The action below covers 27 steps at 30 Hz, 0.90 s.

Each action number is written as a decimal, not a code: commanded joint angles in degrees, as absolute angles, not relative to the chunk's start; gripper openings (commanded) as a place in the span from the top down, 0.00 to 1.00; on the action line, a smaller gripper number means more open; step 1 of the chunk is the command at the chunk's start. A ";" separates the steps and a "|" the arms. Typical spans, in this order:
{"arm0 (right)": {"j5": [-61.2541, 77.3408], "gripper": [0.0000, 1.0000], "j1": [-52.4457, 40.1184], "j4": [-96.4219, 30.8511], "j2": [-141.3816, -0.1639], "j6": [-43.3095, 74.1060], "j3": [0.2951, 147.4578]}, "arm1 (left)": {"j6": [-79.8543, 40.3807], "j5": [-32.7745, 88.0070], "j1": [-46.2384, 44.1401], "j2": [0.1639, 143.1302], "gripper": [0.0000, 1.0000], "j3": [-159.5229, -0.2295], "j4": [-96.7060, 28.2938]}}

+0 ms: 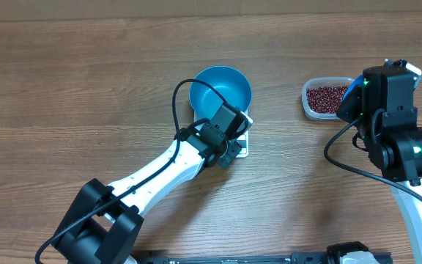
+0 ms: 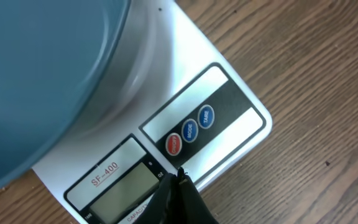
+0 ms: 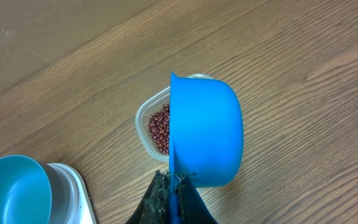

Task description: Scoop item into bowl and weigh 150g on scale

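Overhead I see the scale (image 1: 243, 144) near the middle of the wooden table (image 1: 72, 88), mostly hidden under the blue bowl (image 1: 220, 89) that sits on its platform. I can see nothing lying inside the bowl. The beans (image 1: 327, 95) are in a clear tub (image 1: 308, 106) well to the right of the scale, apart from it. On the left wrist camera my left gripper (image 2: 179, 182) is down at the scale's front edge with its jaws pressed together on nothing. The tip is just below the red one of the three round buttons (image 2: 190, 131), beside the display (image 2: 120, 188); I cannot tell whether it touches the panel. My right gripper (image 3: 174, 188) is clamped on the handle of a blue scoop (image 3: 207, 134). It hangs off to the scale's right, over the far end of the tub. From the right wrist camera only the scoop's outer side shows, so I cannot tell what is in it.
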<state>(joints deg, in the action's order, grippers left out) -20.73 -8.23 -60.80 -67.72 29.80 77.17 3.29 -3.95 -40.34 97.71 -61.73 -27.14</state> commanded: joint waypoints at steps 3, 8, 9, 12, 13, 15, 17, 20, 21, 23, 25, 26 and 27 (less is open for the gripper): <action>-20.64 0.96 -7.90 -59.55 -66.98 29.98 78.83 | 9.39 -4.47 -40.62 98.98 0.96 -61.17 -25.23; -20.67 0.96 -7.90 -60.60 -67.02 29.95 78.83 | 10.24 -6.90 -40.82 101.21 0.96 -61.17 -25.23; -20.67 0.96 -7.90 -60.80 -67.02 29.95 78.83 | 10.26 -6.92 -40.80 101.62 0.96 -61.17 -25.15; -20.67 0.96 -7.90 -60.99 -67.05 29.95 78.83 | 10.33 -6.98 -40.80 102.41 0.96 -61.17 -25.04; -20.67 0.96 -7.90 -60.75 -67.02 29.95 78.83 | 10.46 -7.05 -40.82 102.96 0.96 -61.17 -25.04; -20.64 0.96 -7.90 -60.45 -67.05 29.98 78.83 | 10.81 -7.05 -40.84 103.63 0.96 -61.17 -25.04; -20.67 0.96 -7.90 -60.38 -67.05 29.98 78.83 | 11.22 -7.03 -40.84 104.25 0.96 -61.17 -24.95; -20.67 0.96 -7.90 -60.38 -67.05 29.95 78.83 | 11.44 -7.03 -40.88 104.57 0.96 -61.17 -24.56; -20.67 0.96 -7.90 -60.38 -67.05 29.95 78.83 | 11.44 -7.05 -40.88 104.57 0.96 -61.17 -24.45; -20.69 0.96 -7.90 -60.38 -67.05 29.93 78.83 | 11.40 -7.05 -40.88 104.57 0.96 -61.17 -24.32; -20.69 0.96 -7.90 -60.38 -67.05 29.95 78.83 | 11.38 -7.05 -40.88 104.57 0.96 -61.17 -24.21; -20.69 0.96 -7.90 -60.36 -67.05 29.95 78.83 | 11.38 -7.05 -40.88 104.57 0.96 -61.17 -24.12; -20.67 0.96 -7.90 -60.36 -67.05 29.95 78.83 | 11.38 -7.05 -40.88 104.57 0.96 -61.17 -24.08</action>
<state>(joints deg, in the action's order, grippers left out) -20.73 -8.23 -60.88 -67.72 29.82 77.17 10.55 -6.31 -40.51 103.85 -61.71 -24.36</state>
